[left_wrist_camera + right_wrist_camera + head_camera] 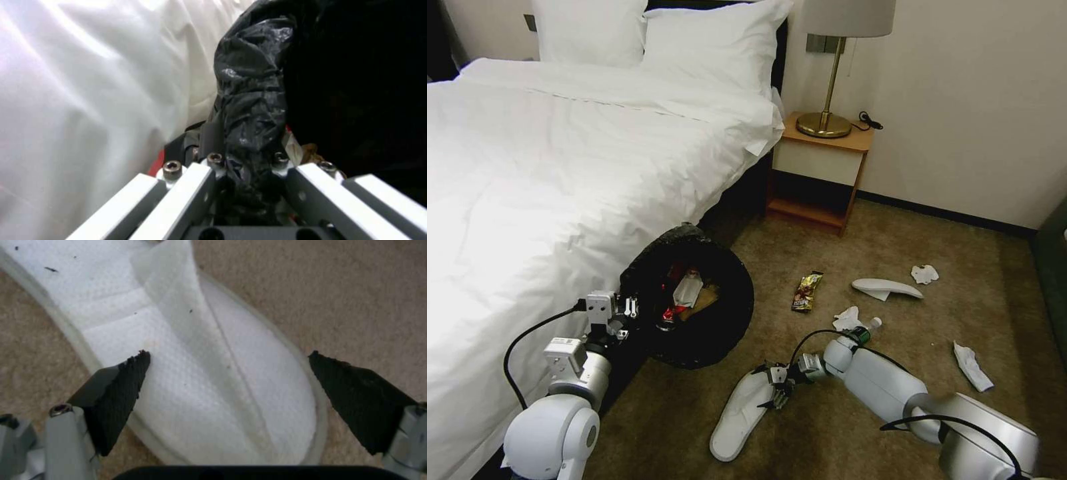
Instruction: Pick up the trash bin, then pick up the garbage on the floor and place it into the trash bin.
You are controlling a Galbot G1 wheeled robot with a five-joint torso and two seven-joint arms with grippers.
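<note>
The trash bin [707,333], lined with a black bag, is tipped against the bed with its mouth facing me; red packets, a tissue and brown paper lie inside. My left gripper [627,312] [247,163] is shut on its bagged rim [251,110]. My right gripper [777,388] [228,355] is open, its black pads [118,390] straddling one end of a white slipper [737,417] [209,366] on the carpet. More garbage lies around: a second slipper [887,288], a gold wrapper [807,291], tissues [924,273] [846,319] [972,365], and a small bottle [866,330] behind my right forearm.
The white bed [560,167] runs along the left, close against the bin. A wooden nightstand [820,167] with a brass lamp [827,87] stands at the back wall. Dark furniture [1054,253] borders the right edge. Open carpet lies between the litter pieces.
</note>
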